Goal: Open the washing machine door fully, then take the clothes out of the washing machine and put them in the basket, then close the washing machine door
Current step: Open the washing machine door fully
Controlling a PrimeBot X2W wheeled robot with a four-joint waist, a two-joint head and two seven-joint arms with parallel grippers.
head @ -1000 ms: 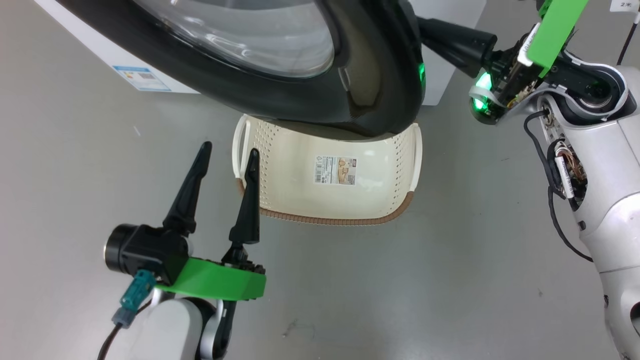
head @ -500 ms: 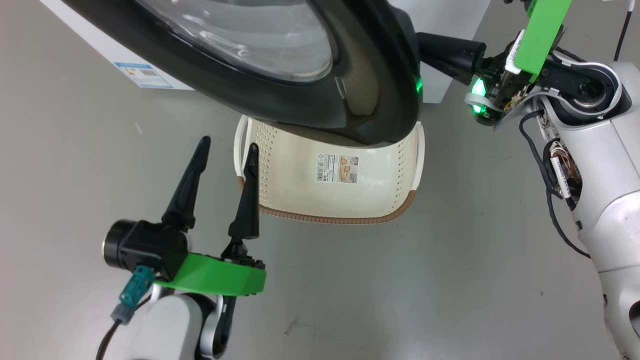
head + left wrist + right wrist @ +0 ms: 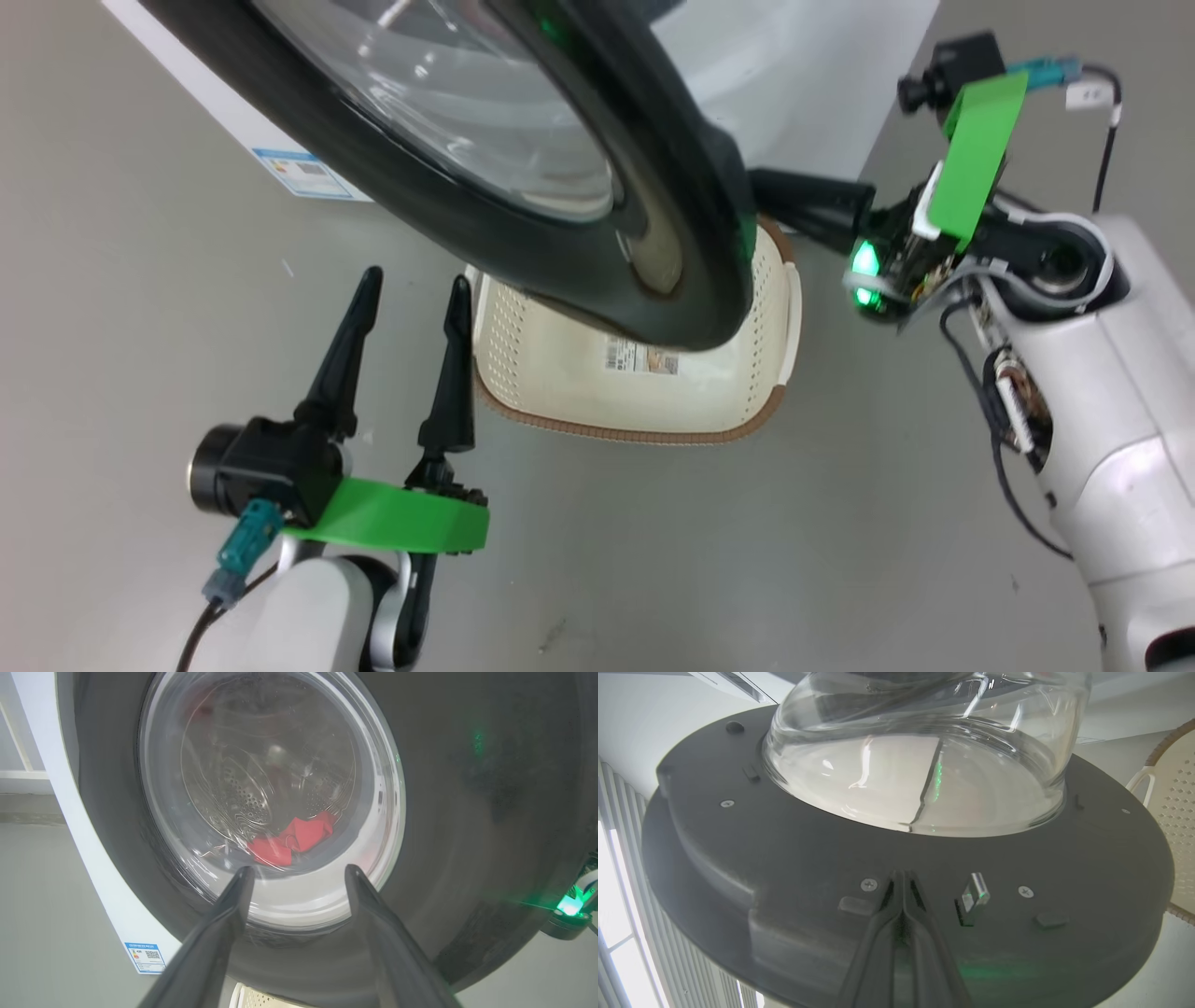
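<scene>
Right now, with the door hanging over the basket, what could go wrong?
The shut right tool merely presses on the inner face of the washing machine door, gripping nothing, so it may slip off. The door's lower rim overhangs the basket and might knock it or block the red clothes from dropping in.
</scene>
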